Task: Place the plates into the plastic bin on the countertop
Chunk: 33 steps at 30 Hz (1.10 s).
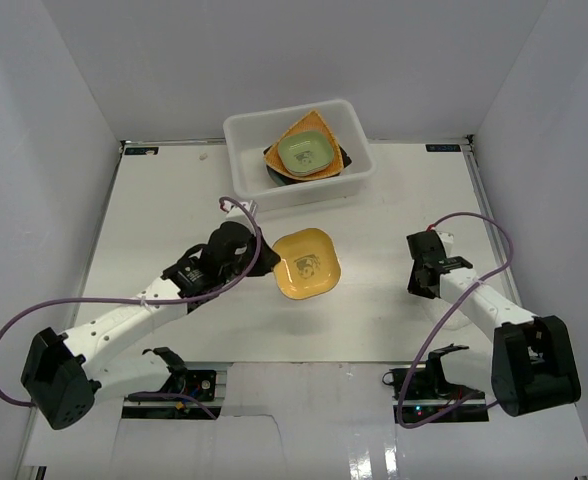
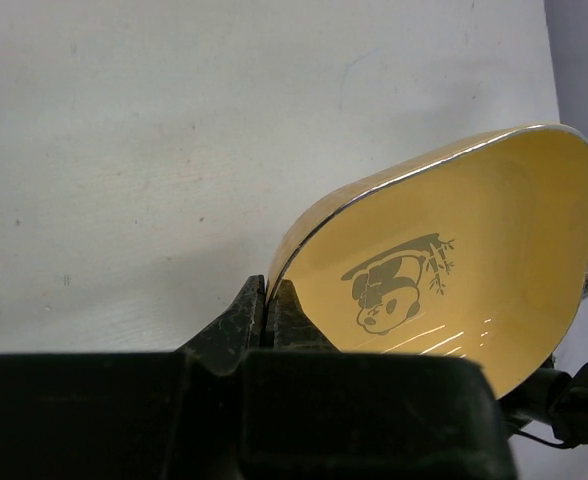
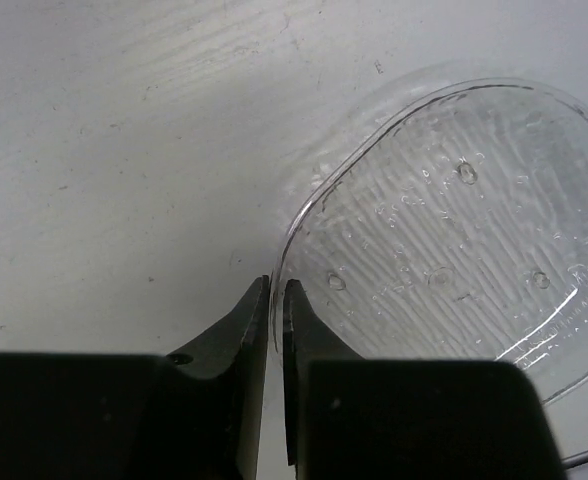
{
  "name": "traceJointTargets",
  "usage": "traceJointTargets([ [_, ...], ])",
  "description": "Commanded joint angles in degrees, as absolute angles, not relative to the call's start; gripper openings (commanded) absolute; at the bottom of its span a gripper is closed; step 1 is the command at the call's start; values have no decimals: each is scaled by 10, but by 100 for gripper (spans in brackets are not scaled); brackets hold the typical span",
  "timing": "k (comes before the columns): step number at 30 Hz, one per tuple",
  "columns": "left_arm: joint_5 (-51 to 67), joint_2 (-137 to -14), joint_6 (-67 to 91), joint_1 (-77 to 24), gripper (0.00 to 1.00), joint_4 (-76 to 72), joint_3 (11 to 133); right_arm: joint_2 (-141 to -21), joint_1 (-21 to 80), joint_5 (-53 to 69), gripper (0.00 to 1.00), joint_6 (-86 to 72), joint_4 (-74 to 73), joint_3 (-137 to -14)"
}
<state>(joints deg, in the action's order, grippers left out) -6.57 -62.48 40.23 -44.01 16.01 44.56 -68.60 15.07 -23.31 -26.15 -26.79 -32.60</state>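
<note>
Your left fingers (image 2: 254, 310) are clamped on the near rim of the yellow plate (image 2: 444, 270). One finger is over the lip and one under it, and the plate juts out ahead of the fingertips, off the counter (image 1: 174, 200) and tilted. The plastic bin (image 1: 304, 195) lies beyond the plate's far edge, ahead of the fingers. A green plate (image 1: 306, 152) already sits in it on an orange plate (image 1: 319, 130).

The step in hand looks like the carry and drop into that bin. The grip is only a pinch on an edge, so the plate will want to swing. Move slowly and level it as you go. Raise the wrist enough that the far edge clears the bin's front wall before you push forward. Bring the plate over the stack, lower until it is just above the green plate, then let go. A drop from height would likely make it slide or clatter.

Your right fingers (image 3: 257, 320) stand almost together, with a thin slit between them at the rim of the clear plate (image 3: 454, 230), which lies flat on the counter ahead and to their right. You cannot tell from here whether they pinch that rim, so leave that arm parked until the left arm is out of the bin.
</note>
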Motion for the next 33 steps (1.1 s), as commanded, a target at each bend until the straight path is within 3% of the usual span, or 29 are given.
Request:
traceJointTargets([
  [1, -111, -634, 385, -440, 0, 166, 522, -672, 153, -179, 8, -249, -242, -336],
  [7, -130, -750, 359, -399, 0, 188, 664, -598, 189, -152, 8, -217, -234, -392],
  [14, -83, -973, 340, -300, 0, 247, 930, -559, 216, -107, 8, -187, -209, -430],
  [20, -86, -1212, 312, -245, 0, 369, 1268, -560, 271, -122, 8, -188, -175, -438],
  [28, -39, -1329, 314, -216, 0, 368, 1344, -596, 311, -136, 8, -179, -162, -485],
  [29, -32, -1332, 312, -216, 2, 363, 1344, -601, 315, -137, 8, -180, -158, -490],
  [33, -4, -1333, 310, -216, 31, 348, 1344, -647, 351, -151, 8, -182, -153, -542],
])
